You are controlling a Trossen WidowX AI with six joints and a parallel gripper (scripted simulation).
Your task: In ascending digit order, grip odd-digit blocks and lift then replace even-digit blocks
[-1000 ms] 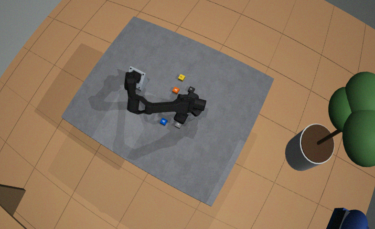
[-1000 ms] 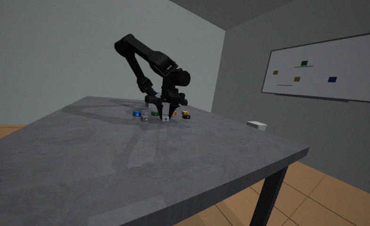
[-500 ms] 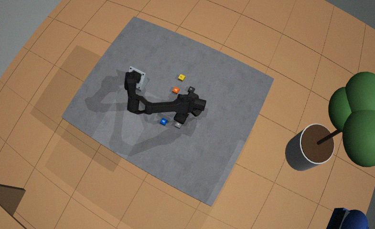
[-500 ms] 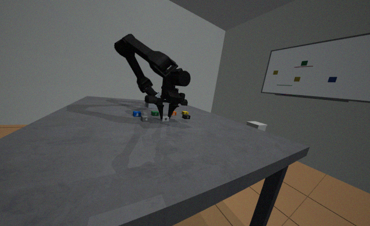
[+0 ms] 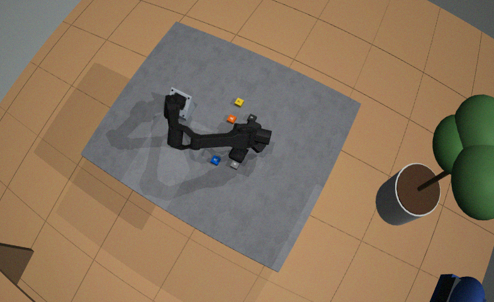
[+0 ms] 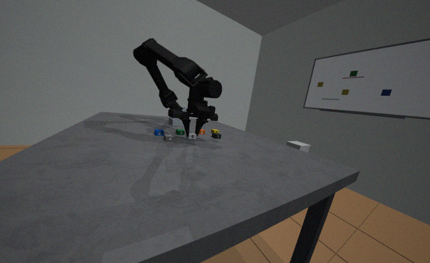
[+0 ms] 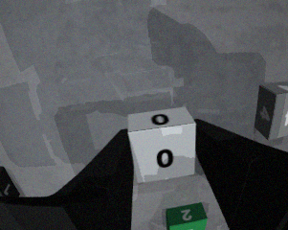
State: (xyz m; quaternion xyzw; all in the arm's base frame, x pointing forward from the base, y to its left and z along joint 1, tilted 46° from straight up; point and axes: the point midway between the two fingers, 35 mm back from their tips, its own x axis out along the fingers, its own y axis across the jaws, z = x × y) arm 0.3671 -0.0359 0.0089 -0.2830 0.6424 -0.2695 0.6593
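My gripper (image 6: 192, 135) (image 7: 160, 131) is shut on the white block (image 6: 191, 136) (image 7: 179, 155), which shows 0 and is held upright slightly above the table. A black block (image 5: 252, 117) (image 6: 216, 136) (image 7: 2, 183) shows 1. A green block (image 6: 179, 131) (image 7: 187, 216) shows 2; the arm hides it in the top view. A grey block (image 5: 235, 165) (image 6: 168, 138) (image 7: 286, 115) shows 4. A blue block (image 5: 215, 160) (image 6: 159, 132), an orange block (image 5: 231, 119) (image 6: 202, 131) and a yellow block (image 5: 238, 102) (image 6: 215, 131) have digits too small to read.
The grey table (image 5: 297, 97) (image 6: 113, 195) carries the arm's pale base plate (image 5: 186, 109). In the wrist view, the grey block is close to the right finger, the black block is beyond the left finger, and the green block is below the white one.
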